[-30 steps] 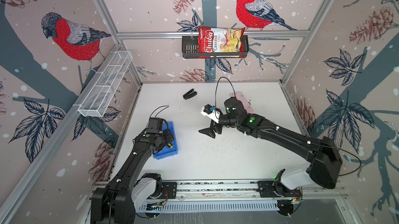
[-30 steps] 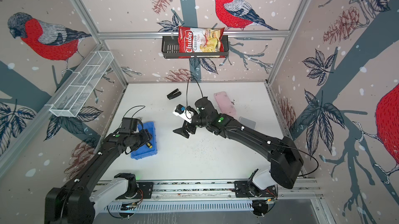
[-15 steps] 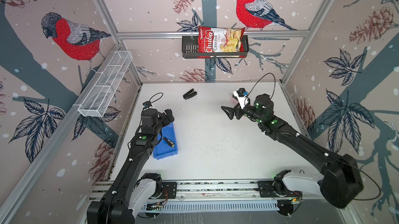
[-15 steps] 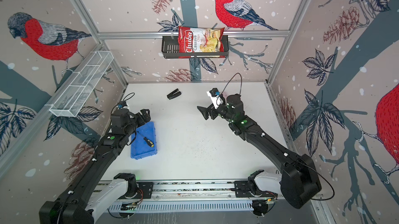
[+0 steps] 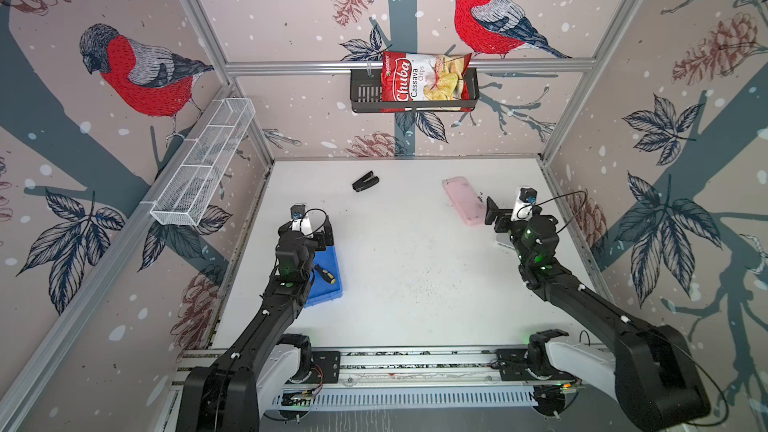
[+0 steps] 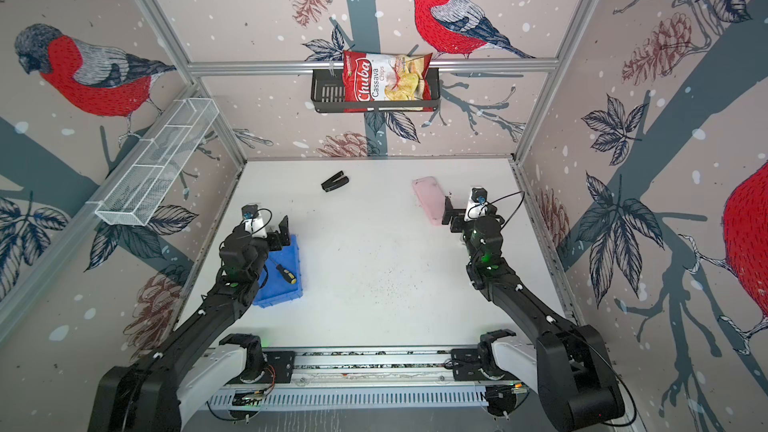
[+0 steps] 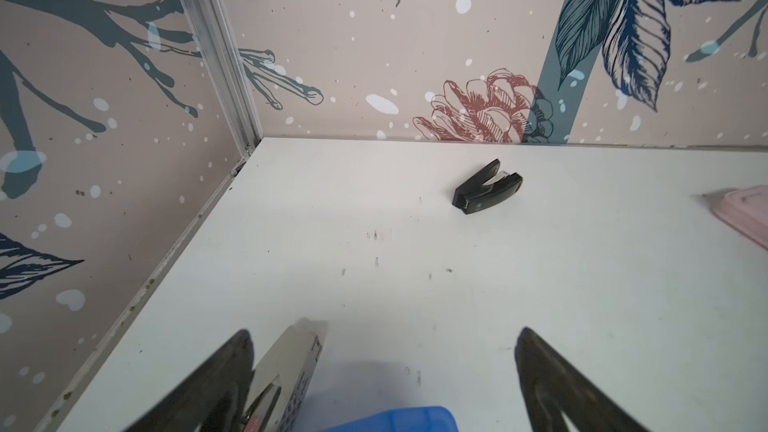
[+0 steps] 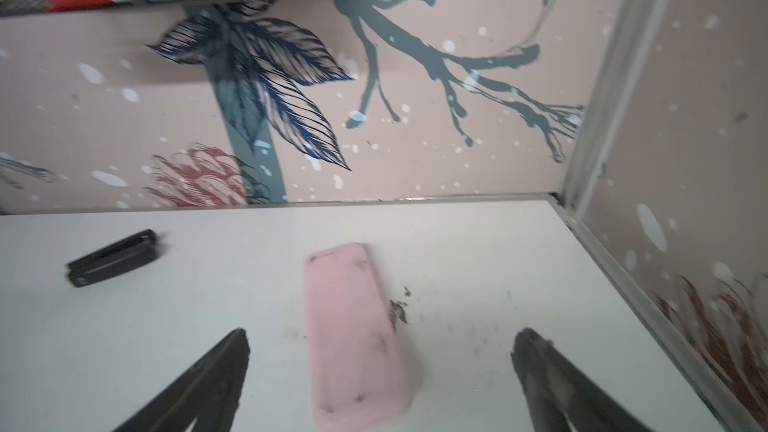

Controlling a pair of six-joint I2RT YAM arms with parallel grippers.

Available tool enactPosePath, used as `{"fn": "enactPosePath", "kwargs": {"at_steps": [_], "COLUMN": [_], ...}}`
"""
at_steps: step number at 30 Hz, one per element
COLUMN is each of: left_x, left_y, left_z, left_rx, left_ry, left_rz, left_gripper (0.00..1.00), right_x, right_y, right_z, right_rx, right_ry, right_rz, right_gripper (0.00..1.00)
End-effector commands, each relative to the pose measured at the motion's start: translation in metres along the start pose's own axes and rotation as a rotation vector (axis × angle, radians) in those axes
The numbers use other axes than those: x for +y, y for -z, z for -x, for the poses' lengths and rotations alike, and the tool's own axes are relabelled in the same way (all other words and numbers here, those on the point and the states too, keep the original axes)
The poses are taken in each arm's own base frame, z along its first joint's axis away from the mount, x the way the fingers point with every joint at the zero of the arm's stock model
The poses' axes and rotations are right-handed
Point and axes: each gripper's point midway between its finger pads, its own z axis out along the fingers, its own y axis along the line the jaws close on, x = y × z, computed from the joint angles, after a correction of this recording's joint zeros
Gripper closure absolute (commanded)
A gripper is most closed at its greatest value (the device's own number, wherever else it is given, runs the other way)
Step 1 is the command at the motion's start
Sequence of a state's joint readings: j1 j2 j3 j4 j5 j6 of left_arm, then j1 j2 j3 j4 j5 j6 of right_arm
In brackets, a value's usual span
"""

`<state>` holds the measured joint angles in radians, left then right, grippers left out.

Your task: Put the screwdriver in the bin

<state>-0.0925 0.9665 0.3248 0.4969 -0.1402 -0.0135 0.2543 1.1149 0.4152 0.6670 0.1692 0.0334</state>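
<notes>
L claw [image 7: 384,334] stood wide apart, gripping nothing, hovering over the far end of the bin [image 5: 333,285], a shallow blue plastic tray w/ low walls. The screwdriver [image 5: 325,274] lay inside it, just behind the claw toward the arm: chunky yellow-and-black handle, thin dark shaft, touching no finger. R claw [image 8: 382,332] was spread wide too, empty, w/ a smooth pink oblong case [image 8: 357,338] just ahead on the matte white counter [image 5: 415,263], speckled w/ dark grit. A black wedge-shaped stapler [image 7: 486,188] lay well ahead of L claw.
</notes>
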Motion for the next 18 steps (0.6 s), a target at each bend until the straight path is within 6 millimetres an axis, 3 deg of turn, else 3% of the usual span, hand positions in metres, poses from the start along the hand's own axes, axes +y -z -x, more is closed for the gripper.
{"fn": "enactPosePath", "kwargs": {"at_steps": [1,5,13,18], "left_x": [0.008,0.011,0.011,0.011], "left_y": [-0.002,-0.006,-0.021,-0.033], "left_z": [0.022,0.007,0.001,-0.018], "left_rx": [-0.13,-0.141,-0.197,-0.172], "left_ry": [-0.051,-0.072,-0.013,-0.01], "left_rz": [0.046,0.073,0.069,0.076], "left_gripper": [0.03,0.03,0.03,0.03], "right_x": [-0.034,-0.051,-0.092,-0.098], "right_y": [0.002,0.002,0.01,0.011], "right_z": [0.003,-0.025,-0.063,-0.066], "right_rx": [-0.067,-0.013,0.01,0.016], "right_ry": [-0.034,-0.012,-0.022,-0.057], "right_rz": [-0.161,-0.226,-0.306,-0.291], "right_gripper": [0.0,0.0,0.0,0.0]}}
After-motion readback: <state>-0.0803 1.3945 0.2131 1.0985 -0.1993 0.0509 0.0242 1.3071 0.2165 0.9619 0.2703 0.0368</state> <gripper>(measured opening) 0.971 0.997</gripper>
